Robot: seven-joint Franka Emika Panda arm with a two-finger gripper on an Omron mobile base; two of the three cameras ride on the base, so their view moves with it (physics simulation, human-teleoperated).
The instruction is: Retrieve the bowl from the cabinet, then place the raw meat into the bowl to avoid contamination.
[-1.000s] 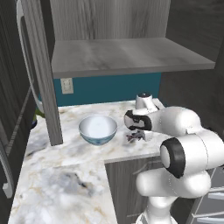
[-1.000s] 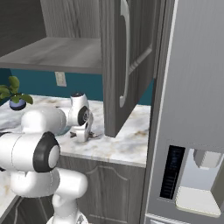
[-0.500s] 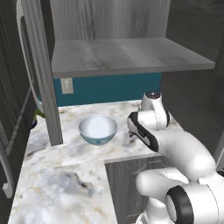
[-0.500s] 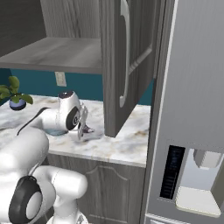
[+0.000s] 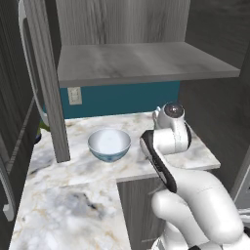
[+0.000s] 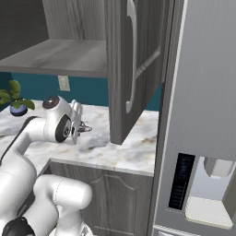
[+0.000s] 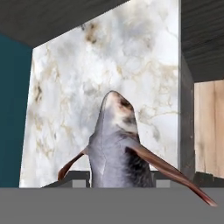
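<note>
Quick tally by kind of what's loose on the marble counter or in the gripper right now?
Bowl: 1
Raw meat, the fish, between the gripper fingers: 1
Potted plant: 1
Total: 3

The bowl sits on the counter, under the shelf of the open cabinet. To the bowl's left stands the cabinet's open door; behind the bowl, on the back wall, is a wall outlet. To the bowl's right the arm bends over the counter, and the gripper hangs above the counter on the far side of the arm from the bowl, with the raw meat between its fingers. A potted plant stands on the counter against the back wall, left of the bowl. The refrigerator stands well right of the bowl, beyond the cabinet's other door.
</note>
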